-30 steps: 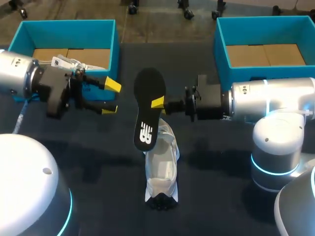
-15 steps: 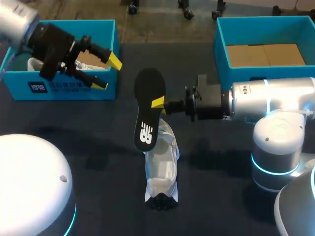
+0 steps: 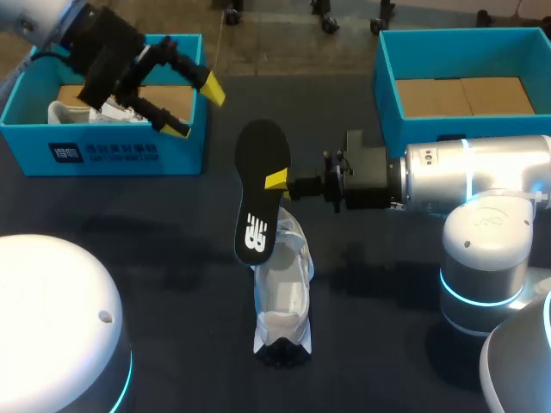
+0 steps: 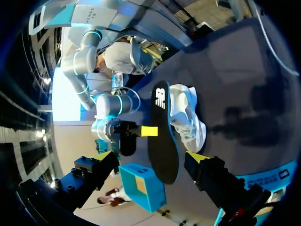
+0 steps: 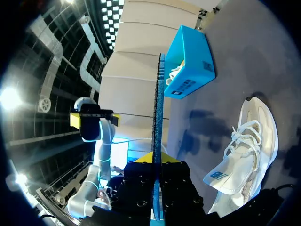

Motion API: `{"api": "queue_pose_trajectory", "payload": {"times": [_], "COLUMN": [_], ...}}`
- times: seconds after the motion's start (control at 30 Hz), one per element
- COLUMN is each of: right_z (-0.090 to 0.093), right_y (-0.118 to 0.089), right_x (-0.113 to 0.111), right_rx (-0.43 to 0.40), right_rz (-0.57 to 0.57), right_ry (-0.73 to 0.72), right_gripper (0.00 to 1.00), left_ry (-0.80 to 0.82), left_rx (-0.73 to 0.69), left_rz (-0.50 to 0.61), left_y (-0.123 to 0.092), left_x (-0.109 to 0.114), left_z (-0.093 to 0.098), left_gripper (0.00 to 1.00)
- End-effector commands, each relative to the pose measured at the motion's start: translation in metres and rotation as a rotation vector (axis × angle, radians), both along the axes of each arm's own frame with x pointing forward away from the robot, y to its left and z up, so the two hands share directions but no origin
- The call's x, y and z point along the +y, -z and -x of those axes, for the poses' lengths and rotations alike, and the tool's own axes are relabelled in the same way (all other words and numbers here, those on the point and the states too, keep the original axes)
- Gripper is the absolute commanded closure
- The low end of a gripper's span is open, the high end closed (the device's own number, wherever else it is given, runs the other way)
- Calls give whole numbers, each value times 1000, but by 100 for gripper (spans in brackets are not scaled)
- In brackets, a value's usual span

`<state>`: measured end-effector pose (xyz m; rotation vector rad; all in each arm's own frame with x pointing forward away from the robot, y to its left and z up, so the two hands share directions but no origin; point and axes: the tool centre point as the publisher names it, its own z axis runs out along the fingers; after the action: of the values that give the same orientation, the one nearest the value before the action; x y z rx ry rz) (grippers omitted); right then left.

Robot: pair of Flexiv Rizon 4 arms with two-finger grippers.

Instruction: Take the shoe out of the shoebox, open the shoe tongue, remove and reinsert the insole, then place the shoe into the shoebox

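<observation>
1. The dark bench (image 3: pixel 172 284) carries two blue boxes at its far side. The left shoebox (image 3: pixel 129 155) holds a second white shoe (image 3: pixel 73 112); the right shoebox (image 3: pixel 387 86) stands far right.
2. The left arm (image 3: pixel 99 52) hangs over the left shoebox, its left jaws wide and empty. The right arm (image 3: pixel 465 181) comes in level from the right.
3. The shoe (image 3: pixel 284 292) lies out on the bench, middle and near.
4. The insole (image 3: pixel 258 198) is out of the shoe and is held about level in the air. The right jaws pinch its side edge, and its near end is clear of the shoe.
5. Reinsertion looks to be the step in hand. It probably goes best if the left jaws come over to hold the tongue back and steady the shoe. The insole should then be tilted low, slid in end first, and let go only once it lies flat.
</observation>
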<state>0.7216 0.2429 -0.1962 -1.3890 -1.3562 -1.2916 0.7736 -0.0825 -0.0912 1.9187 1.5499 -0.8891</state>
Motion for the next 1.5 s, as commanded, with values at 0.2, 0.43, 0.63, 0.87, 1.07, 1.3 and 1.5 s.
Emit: {"api": "queue_pose_trajectory", "payload": {"times": [0.2,0.43,0.63,0.87,1.07,1.3,1.5], "right_z": [0,0,0,0,0,0,0], "right_y": [0,0,0,0,0,0,0], "right_x": [3,3,3,3,3,3,3], "right_rx": [-1,-1,-1,-1,-1,-1,-1], "right_rz": [1,1,1,1,1,1,1], "right_ry": [3,3,3,3,3,3,3], "right_gripper": [100,100,100,100,100,100,100], "left_ry": [-11,4,8,26,33,-7,-34], "left_rx": [2,53,73,80,44,21,23], "left_rz": [-196,-326,-445,-552,-662,-734,-751], "left_y": [-20,-18,-12,-9,-8,-6,-4], "left_x": [-28,-52,-75,-87,-91,-87,-88], "left_z": [-11,-13,-14,-21,-13,-13,-13], "left_gripper": [0,0,0,0,0,0,0]}}
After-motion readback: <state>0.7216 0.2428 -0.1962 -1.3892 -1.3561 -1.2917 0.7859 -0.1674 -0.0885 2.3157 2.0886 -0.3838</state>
